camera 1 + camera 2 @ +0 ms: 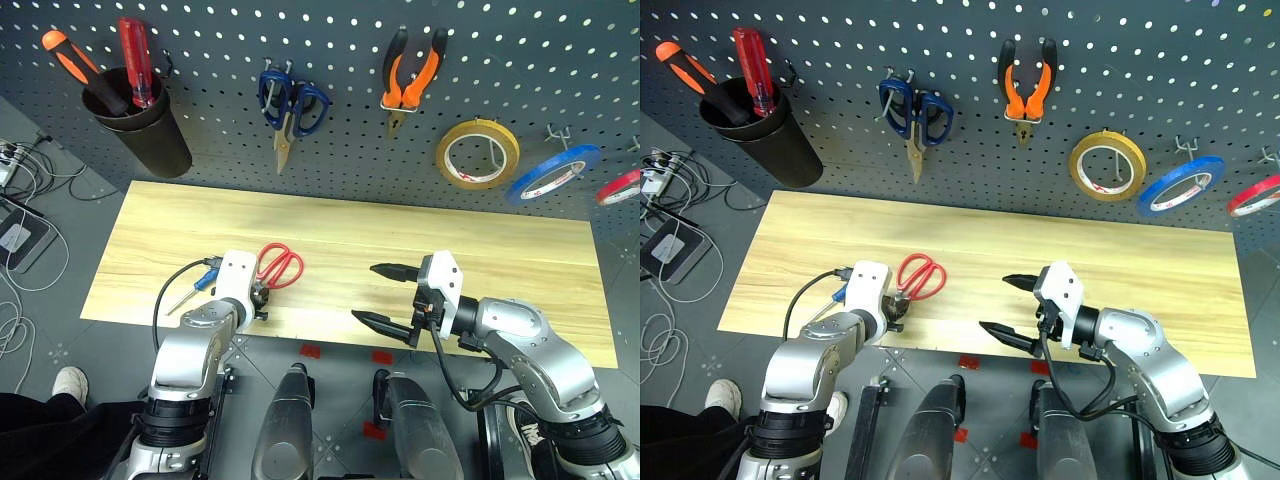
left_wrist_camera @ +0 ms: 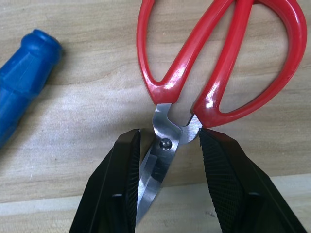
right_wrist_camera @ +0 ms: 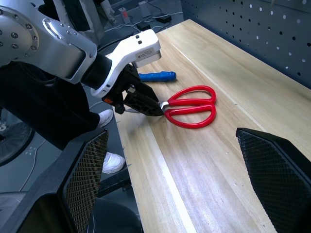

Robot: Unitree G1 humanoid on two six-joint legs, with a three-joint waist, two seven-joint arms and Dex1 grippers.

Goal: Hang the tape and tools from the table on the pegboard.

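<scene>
The red-handled scissors (image 2: 219,63) are lying flat on the table (image 1: 520,270), near its front edge on the robot's left side. The left gripper (image 2: 169,145) is open around them at the pivot, with one black finger on each side of the metal blades, while the red handles are pointing away from it. The small blue-handled screwdriver (image 2: 24,87) is lying just beside the scissors on the wood. The right gripper (image 1: 385,295) is hovering over the middle of the table with its fingers spread wide, holding nothing. On the pegboard (image 1: 350,150), the pliers (image 1: 412,70) and the yellow-tan tape roll (image 1: 477,153) are already hanging from hooks.
</scene>
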